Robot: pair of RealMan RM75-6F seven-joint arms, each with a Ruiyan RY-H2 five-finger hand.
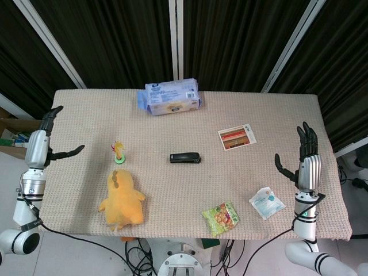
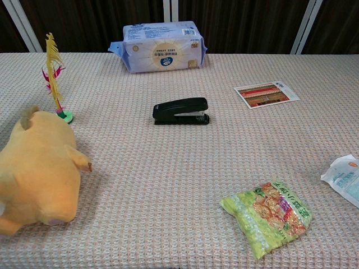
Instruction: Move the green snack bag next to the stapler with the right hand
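The green snack bag (image 1: pixel 221 218) (image 2: pixel 268 216) is a crinkled, glossy packet, green at its ends with orange and yellow snacks printed across the middle. It lies flat and slightly askew near the front edge of the table (image 1: pixel 172 190), well apart from the black stapler (image 1: pixel 185 157) (image 2: pixel 181 111), which sits at the centre of the woven cloth.

The right hand (image 1: pixel 305 161) stands upright at the table's right side, fingers spread and pointing up, holding nothing and touching nothing. The left hand (image 1: pixel 49 141) hangs off the left edge, also spread and empty.

A small white packet (image 1: pixel 267 202) (image 2: pixel 343 179) lies between the snack bag and the right hand. Bare cloth stretches between bag and stapler. A yellow plush toy (image 1: pixel 121 198) (image 2: pixel 36 168) and a feathered toy (image 1: pixel 119 152) (image 2: pixel 55 78) occupy the left; a card (image 1: pixel 236 137) (image 2: pixel 266 94) and a pack of wipes (image 1: pixel 169 98) (image 2: pixel 160 46) lie farther back.
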